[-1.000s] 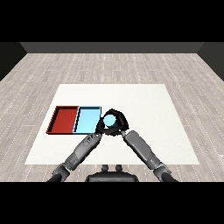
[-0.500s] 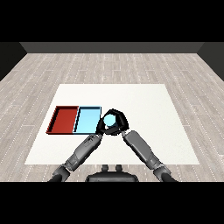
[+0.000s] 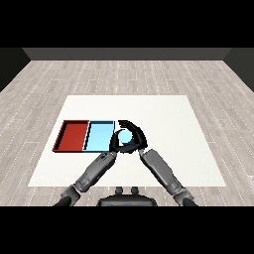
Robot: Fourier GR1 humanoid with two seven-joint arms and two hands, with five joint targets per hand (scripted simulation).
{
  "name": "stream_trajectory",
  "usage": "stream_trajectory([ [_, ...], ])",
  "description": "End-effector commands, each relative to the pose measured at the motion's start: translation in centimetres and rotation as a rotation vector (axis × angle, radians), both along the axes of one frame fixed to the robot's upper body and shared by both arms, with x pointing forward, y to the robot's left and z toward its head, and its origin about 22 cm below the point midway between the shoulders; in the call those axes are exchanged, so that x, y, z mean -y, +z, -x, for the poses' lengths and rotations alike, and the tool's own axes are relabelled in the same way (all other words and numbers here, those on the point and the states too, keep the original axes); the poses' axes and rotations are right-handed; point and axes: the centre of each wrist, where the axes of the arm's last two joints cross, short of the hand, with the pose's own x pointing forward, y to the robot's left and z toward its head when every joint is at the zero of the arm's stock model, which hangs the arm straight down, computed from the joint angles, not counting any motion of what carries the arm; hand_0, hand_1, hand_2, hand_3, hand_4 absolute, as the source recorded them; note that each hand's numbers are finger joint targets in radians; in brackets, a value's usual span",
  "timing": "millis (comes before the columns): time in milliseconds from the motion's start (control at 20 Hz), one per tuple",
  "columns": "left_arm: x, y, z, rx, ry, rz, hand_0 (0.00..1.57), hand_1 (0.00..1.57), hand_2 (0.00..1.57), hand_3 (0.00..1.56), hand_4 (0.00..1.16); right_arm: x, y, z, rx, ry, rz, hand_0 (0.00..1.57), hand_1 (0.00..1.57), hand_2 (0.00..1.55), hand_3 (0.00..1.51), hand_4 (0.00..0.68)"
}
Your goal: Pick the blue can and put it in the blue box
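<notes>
The blue can stands upright just right of the light blue tray, near that tray's right edge. My right hand is curled round the can from the right and from above, and hides much of it. My left hand sits close against the can's left side, over the blue tray's near right corner. It merges with the dark of the right hand. Whether the can rests on the table or hangs just above it cannot be told.
The red tray lies directly left of the blue tray, sharing a wall. Both trays look empty. The white table spreads to the right and behind the hands. Both grey forearms converge from the lower corners.
</notes>
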Motion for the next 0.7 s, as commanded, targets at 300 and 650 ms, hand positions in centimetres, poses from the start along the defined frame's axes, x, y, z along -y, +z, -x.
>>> stream_trajectory([
  [300,-0.4,0.9,-1.4,0.086,0.038,-0.028,1.57,1.57,1.57,1.48,1.15,2.0,0.4,-1.1,0.04,-0.084,-0.022,0.0,0.0,0.0,0.0,0.0],
  [650,-1.6,0.3,-1.2,0.095,0.088,-0.049,1.57,1.57,1.57,1.48,1.14,5.1,1.3,1.0,0.05,-0.027,-0.137,0.0,0.0,0.0,0.0,0.0],
])
